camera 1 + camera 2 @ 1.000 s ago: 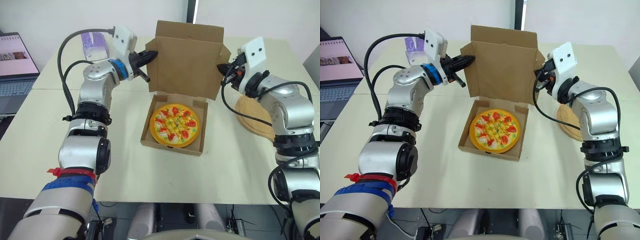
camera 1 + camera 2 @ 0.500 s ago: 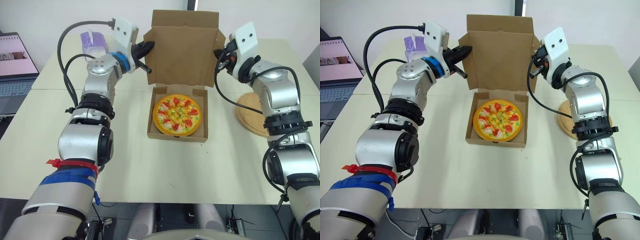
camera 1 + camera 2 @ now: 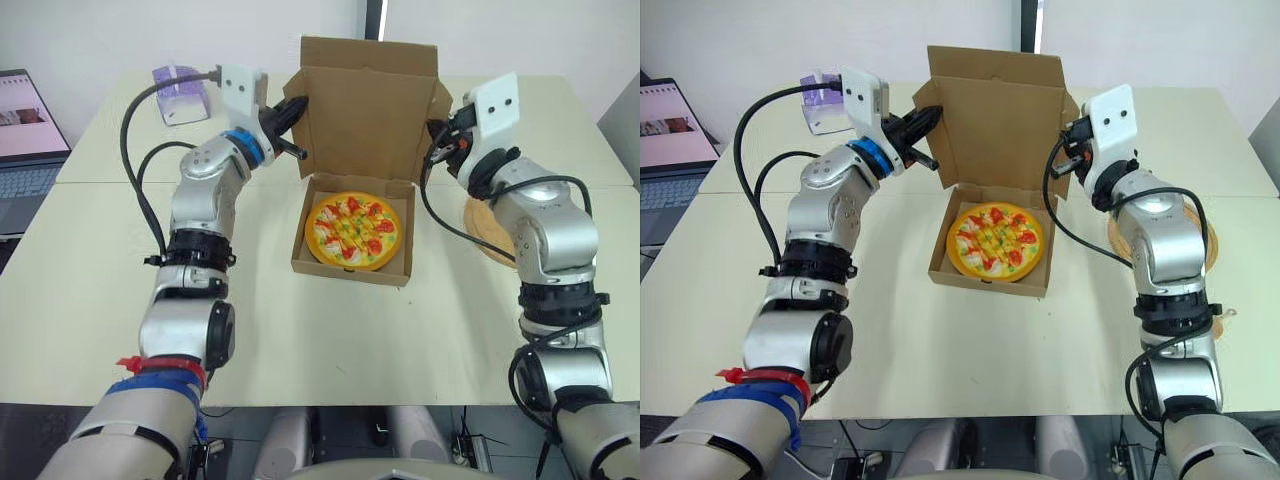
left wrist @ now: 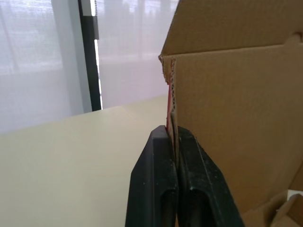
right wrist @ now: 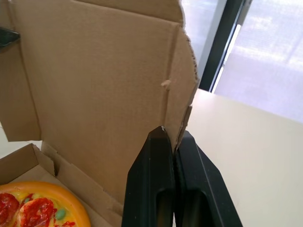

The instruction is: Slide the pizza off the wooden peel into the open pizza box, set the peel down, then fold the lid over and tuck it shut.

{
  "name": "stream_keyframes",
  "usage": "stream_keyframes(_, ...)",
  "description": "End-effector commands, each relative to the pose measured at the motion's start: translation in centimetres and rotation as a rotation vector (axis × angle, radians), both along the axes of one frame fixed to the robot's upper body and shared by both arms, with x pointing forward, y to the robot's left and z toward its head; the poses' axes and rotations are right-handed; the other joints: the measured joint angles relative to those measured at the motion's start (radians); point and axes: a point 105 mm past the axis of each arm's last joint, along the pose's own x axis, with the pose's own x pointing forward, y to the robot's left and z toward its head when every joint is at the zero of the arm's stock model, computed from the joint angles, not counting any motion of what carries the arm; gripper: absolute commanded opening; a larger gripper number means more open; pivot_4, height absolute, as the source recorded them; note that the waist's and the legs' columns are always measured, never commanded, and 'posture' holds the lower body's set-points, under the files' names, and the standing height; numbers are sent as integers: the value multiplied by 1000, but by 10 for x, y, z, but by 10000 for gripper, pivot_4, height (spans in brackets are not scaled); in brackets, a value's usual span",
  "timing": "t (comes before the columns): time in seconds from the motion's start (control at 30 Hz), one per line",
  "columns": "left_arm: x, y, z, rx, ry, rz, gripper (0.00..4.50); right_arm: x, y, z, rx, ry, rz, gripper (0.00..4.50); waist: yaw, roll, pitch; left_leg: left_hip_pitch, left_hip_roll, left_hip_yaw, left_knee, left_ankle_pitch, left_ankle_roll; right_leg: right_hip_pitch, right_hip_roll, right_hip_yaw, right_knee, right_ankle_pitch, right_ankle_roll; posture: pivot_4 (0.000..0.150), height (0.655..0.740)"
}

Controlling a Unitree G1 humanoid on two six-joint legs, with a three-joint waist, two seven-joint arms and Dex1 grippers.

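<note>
The cardboard pizza box [image 3: 352, 263] sits mid-table with the pizza [image 3: 352, 227] lying inside it. Its lid [image 3: 368, 110] stands upright behind the base. My left gripper [image 3: 299, 103] is shut on the lid's left side flap [image 4: 222, 132], and its fingers [image 4: 161, 189] pinch the flap's edge. My right gripper [image 3: 434, 130] is shut on the lid's right side flap [image 5: 182, 94], with the fingertips [image 5: 161, 142] closed over the cardboard edge. The round wooden peel [image 3: 492, 235] lies on the table to the right, partly hidden behind my right arm.
A laptop [image 3: 22, 130] stands open at the table's left edge. A small purple-and-white packet [image 3: 178, 92] rests at the back left. A seam [image 3: 100, 183] runs across the table between two tabletops. Bare tabletop stretches in front of the box.
The view has shifted. Both grippers keep their hold on the lid's side flaps, and the lid stays upright; the right gripper has barely moved.
</note>
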Motion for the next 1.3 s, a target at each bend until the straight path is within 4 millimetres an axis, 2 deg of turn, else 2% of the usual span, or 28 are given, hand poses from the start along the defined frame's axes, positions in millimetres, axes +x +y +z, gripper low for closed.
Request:
stream_keyframes(0.03, -15, -5, 24, -65, -51, 8, 0, -7, 1, 11, 50, -40, -29, 414, 0, 0, 0, 0, 0, 0, 0, 0, 0, 0, 0, 0, 0, 0, 0, 1500, 7251)
stream_keyframes(0.37, -45, -24, 13, -144, -17, 25, 0, -18, 19, 2, 161, 19, -33, 414, 0, 0, -1, 1, 0, 0, 0, 0, 0, 1, 0, 1, -1, 0, 0, 1500, 7251)
stream_keyframes(0.6, -56, -29, 9, -144, -39, 28, 0, -31, 35, -3, 219, 92, 24, 414, 0, 0, -1, 2, 0, 0, 0, 0, 0, 1, 0, 1, -1, 0, 0, 1500, 7251)
stream_keyframes(0.8, -67, -33, 3, -184, -52, 17, 0, -40, 40, -19, 245, 144, 25, 414, 0, 0, -3, 2, 0, 0, 0, 0, 0, 2, 0, 1, -1, 0, 0, 1500, 7251)
stream_keyframes(1.03, -83, -38, -15, -201, -58, 15, 0, -47, 42, -35, 256, 192, 24, 414, 0, -3, -9, 4, 0, 0, 0, 0, 0, 4, 0, 1, -1, 0, 0, 1500, 7251)
stream_keyframes(1.17, -89, -41, -21, -200, -56, 13, 0, -50, 46, -36, 272, 210, 44, 414, 0, -4, -11, 5, 0, 0, 0, 0, 0, 4, 0, 0, -1, 0, 0, 1500, 7251)
stream_keyframes(1.3, -90, -42, -19, -196, -74, 15, 0, -52, 51, -26, 286, 191, 77, 414, 0, -5, -11, 5, 0, 0, 0, 0, 0, 5, 0, 0, -1, 0, 0, 1500, 7251)
